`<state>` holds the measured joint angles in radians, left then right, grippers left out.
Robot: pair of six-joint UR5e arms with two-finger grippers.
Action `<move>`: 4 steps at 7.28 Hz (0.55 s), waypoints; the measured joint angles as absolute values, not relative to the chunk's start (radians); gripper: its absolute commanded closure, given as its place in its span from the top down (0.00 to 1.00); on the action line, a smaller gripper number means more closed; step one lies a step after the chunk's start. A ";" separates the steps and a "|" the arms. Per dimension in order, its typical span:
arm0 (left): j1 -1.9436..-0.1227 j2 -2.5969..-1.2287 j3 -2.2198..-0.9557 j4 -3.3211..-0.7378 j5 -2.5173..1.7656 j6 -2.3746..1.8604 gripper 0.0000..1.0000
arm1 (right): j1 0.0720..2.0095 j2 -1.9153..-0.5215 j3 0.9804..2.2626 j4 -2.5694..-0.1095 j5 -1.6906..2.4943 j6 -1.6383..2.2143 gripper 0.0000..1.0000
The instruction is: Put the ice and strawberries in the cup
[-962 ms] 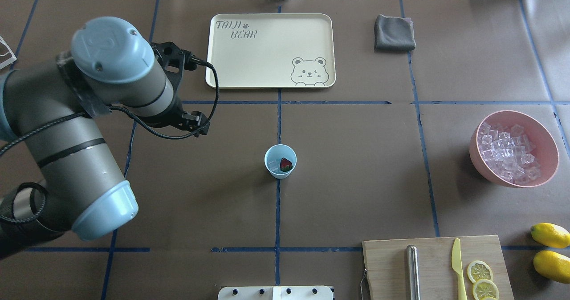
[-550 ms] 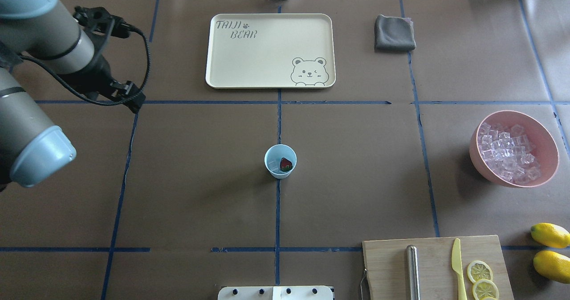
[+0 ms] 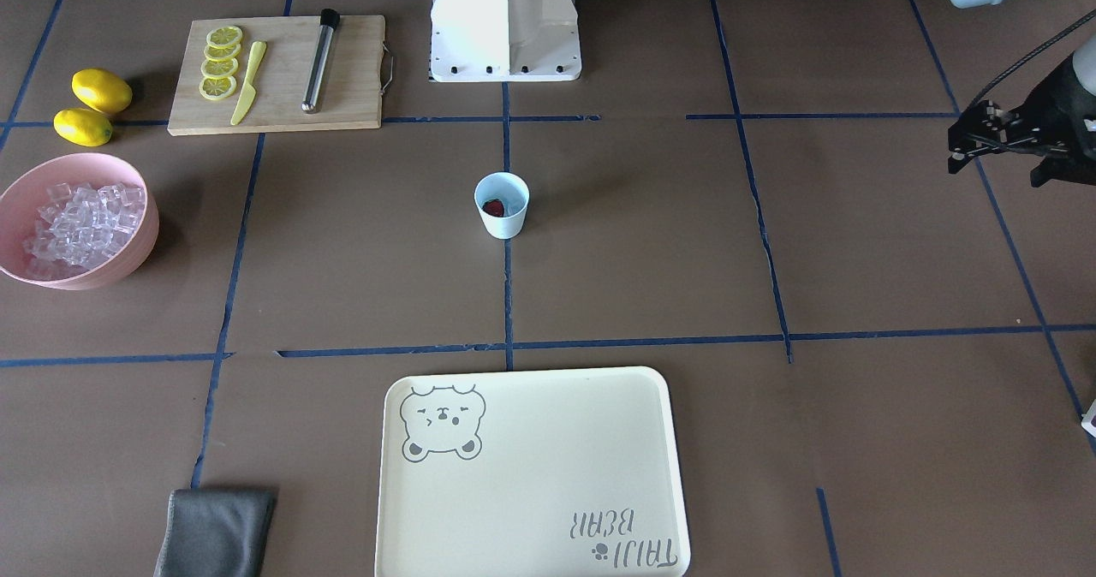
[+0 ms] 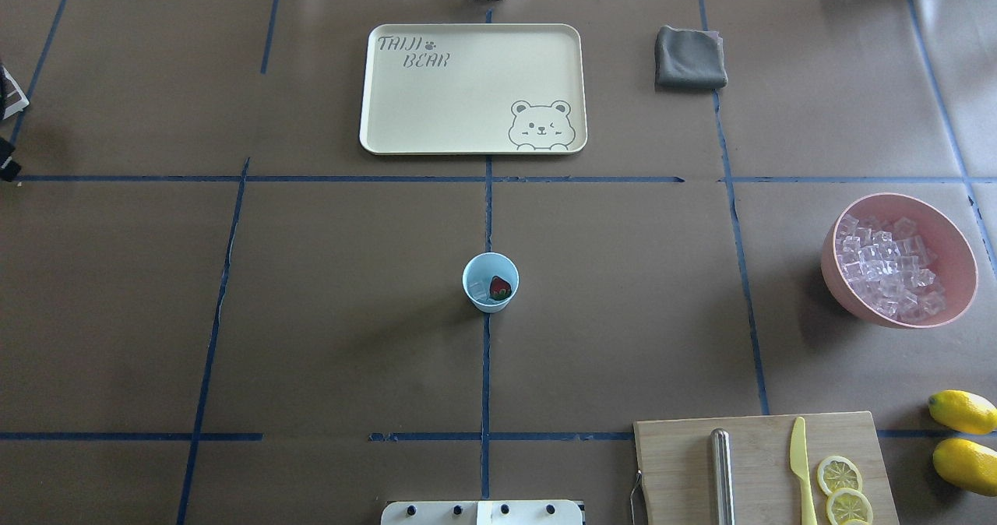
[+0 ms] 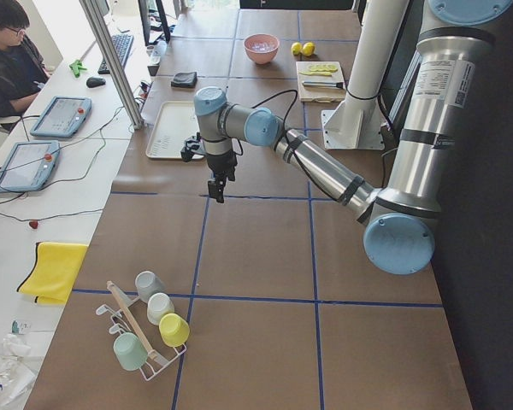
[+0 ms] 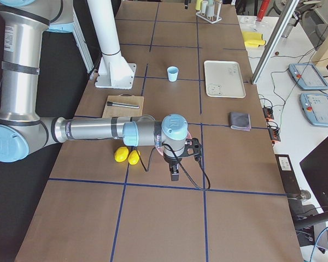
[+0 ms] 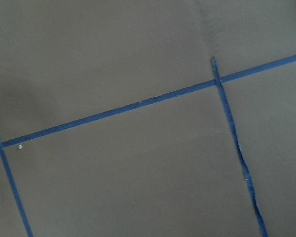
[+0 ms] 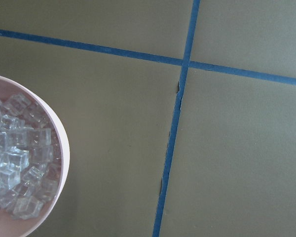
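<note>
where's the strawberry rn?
Overhead view: the strawberry lies inside the light blue cup, mid-table on the central tape line, nearer the robot than the cream tray.

Table [image 4: 350,315] with cup [image 3: 503,223], tray [image 4: 467,96], bowl [image 4: 836,282]

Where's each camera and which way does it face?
Exterior left: table's left end, along it; left gripper near.
Exterior right: opposite end; right gripper near.
Overhead: above robot's base, looking down; almost no arm.
Front-facing: across the table, facing base; left gripper at right edge.
Left wrist: down at bare table.
Right wrist: down at pink bowl; neither shows jaws.
Overhead and front-facing share the cup.
</note>
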<state>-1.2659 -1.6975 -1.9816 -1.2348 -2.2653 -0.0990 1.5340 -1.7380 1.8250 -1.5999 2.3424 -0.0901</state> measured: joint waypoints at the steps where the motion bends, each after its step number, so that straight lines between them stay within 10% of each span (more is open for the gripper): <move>1: -1.317 -1.655 -1.960 -1.237 -2.281 -0.034 1.00 | 1.534 -1.738 1.825 -1.600 2.342 -0.089 1.00; 4: -1.441 -1.561 -1.885 -1.245 -2.291 0.122 1.00 | 1.534 -1.738 1.826 -1.600 2.342 -0.089 1.00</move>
